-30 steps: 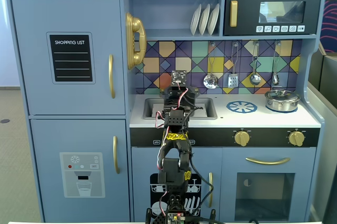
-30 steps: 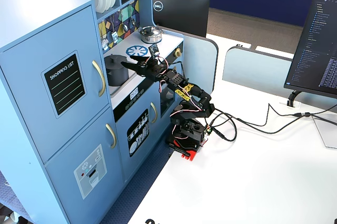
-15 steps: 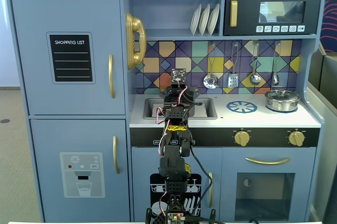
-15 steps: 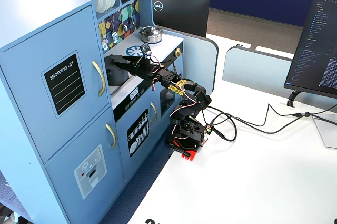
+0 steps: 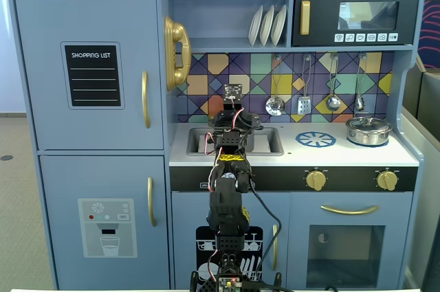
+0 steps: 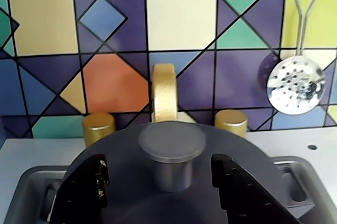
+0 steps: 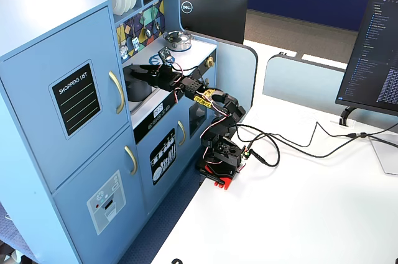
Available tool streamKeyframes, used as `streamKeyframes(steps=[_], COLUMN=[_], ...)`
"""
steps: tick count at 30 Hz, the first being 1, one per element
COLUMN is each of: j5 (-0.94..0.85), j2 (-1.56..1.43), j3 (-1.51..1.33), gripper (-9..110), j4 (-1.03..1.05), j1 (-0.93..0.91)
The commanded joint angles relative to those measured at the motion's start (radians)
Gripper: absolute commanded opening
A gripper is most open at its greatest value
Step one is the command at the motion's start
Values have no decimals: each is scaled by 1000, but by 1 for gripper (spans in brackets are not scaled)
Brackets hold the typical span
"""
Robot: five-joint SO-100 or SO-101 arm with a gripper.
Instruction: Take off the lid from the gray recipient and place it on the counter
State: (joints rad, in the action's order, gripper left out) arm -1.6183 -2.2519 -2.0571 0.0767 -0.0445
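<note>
The dark-gray lid (image 6: 124, 147) fills the lower wrist view, its round knob (image 6: 171, 142) standing up in the middle. My gripper (image 6: 159, 164) is open, with one black finger (image 6: 84, 187) left of the knob and the other finger (image 6: 239, 187) right of it, neither touching. In a fixed view the gripper (image 7: 142, 69) hovers just over the gray recipient (image 7: 138, 89), which stands in the sink with its lid on. The arm (image 5: 230, 134) hides the pot from the front. The white counter (image 5: 295, 153) runs to the right.
A gold faucet (image 6: 164, 92) and two gold taps (image 6: 98, 127) stand right behind the lid. A slotted spoon (image 6: 295, 84) hangs on the tiled wall. A shiny silver pot (image 5: 368, 130) sits at the far right, beside the blue burner print (image 5: 315, 139).
The arm has stretched forward and lowered over the sink. The gripper moved from in front of the pot to directly above its lid, still open.
</note>
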Motion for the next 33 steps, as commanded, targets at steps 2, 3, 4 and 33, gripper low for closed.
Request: streamKeyframes(steps=[2, 3, 4, 33], j5=[-12, -12, -14, -34], j2=[14, 18, 23, 190], j3=[75, 75, 75, 183], gripper=[16, 16, 16, 0], j4=[20, 20, 18, -55], j1=[8, 9, 9, 14])
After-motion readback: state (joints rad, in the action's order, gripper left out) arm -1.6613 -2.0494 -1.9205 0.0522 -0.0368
